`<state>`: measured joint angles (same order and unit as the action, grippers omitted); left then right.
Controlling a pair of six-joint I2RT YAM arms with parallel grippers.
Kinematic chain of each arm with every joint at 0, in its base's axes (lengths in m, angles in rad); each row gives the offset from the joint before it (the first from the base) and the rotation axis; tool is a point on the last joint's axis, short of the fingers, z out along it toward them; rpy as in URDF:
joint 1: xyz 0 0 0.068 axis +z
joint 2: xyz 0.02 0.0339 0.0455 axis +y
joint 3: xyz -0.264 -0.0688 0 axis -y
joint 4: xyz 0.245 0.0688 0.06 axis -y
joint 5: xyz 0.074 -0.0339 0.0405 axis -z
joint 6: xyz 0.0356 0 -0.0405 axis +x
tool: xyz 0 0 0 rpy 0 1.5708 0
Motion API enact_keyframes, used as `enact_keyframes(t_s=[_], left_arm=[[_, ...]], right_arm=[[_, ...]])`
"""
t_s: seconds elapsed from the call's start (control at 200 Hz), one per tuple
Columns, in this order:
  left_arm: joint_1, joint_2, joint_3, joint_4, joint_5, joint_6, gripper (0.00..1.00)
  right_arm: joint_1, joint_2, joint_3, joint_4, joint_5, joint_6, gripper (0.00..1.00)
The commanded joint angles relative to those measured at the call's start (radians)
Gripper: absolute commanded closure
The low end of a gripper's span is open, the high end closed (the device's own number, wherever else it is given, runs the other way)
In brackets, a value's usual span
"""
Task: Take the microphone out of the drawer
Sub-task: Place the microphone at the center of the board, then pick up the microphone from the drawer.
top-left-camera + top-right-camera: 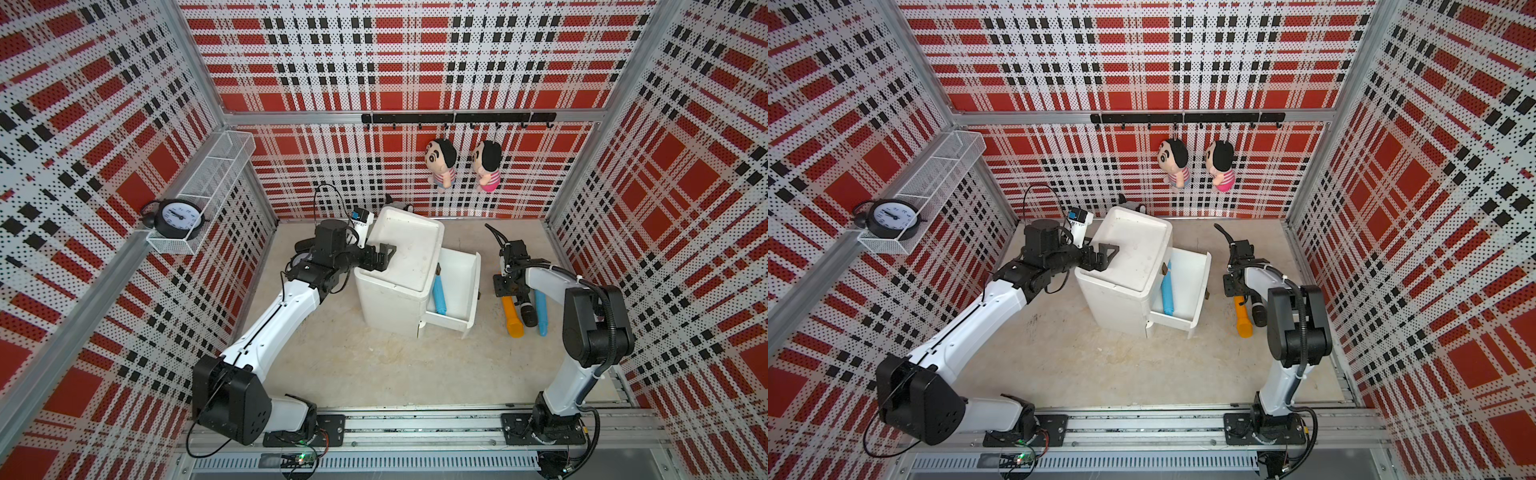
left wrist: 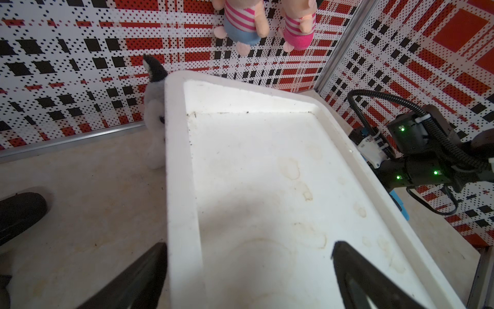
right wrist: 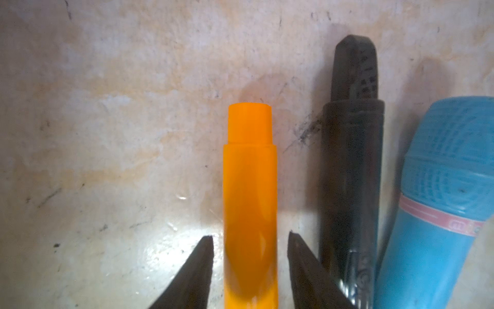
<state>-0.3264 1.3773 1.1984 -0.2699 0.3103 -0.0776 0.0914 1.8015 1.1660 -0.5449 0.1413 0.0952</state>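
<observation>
Jaws of the right gripper (image 3: 250, 239) stand partly open astride the orange mic (image 3: 250, 187), with a narrow gap on each side, so they grip nothing. That mic lies on the table (image 1: 353, 357) at the right of both top views, outside the drawer (image 1: 459, 282), just beside a black mic (image 3: 350, 174) and a blue mic (image 3: 438, 214). Mid-frame, the drawer stands open from the cabinet (image 1: 390, 299) with a second blue mic (image 1: 439, 297) inside. The left gripper (image 2: 248, 244) gapes wide across the cabinet's top rim, holding nothing.

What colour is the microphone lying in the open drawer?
The microphone is light blue, clearest in a top view.
</observation>
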Motion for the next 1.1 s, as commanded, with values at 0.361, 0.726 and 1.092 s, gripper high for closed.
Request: enact_keyframes(t_s=[0.361, 0.726, 1.092], left_arm=[[0.012, 0.019, -0.008, -0.038, -0.027, 0.014, 0.02], [0.006, 0.019, -0.011, -0.038, -0.033, 0.014, 0.02], [0.003, 0.015, -0.013, -0.038, -0.039, 0.016, 0.02]], right_arm=[[0.014, -0.174, 0.064, -0.068, -0.047, -0.009, 0.26], [0.016, -0.295, 0.098, -0.107, -0.121, -0.022, 0.00], [0.071, -0.417, 0.110, -0.108, -0.244, -0.031, 0.00]])
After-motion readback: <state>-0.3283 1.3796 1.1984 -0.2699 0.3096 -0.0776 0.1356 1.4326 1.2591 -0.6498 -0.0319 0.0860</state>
